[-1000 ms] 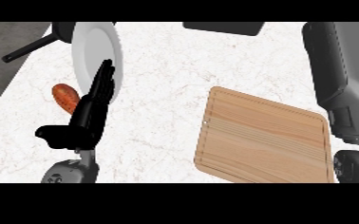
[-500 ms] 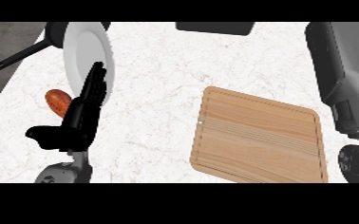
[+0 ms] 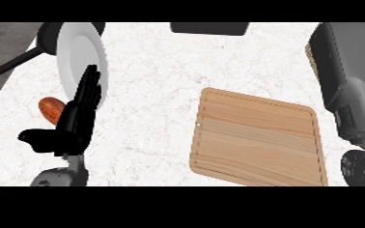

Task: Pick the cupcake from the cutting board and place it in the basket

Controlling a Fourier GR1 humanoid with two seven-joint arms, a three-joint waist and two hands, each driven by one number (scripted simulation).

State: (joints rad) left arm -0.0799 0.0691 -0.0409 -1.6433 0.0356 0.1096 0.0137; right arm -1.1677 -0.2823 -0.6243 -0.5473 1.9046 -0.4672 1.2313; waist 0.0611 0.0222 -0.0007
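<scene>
Wooden cutting board [image 3: 257, 137] — left hand [image 3: 75, 121] outstretched

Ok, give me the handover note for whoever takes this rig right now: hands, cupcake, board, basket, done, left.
Left hand open, fingers straight, at the left by the white plate, holding nothing.
Right hand not in view; only its forearm shows at the right edge.
Cutting board bare; cupcake not visible.
A woven sliver behind that forearm may be the basket.
Done: cupcake off the board.
Left: confirm it reaches the basket.
</scene>
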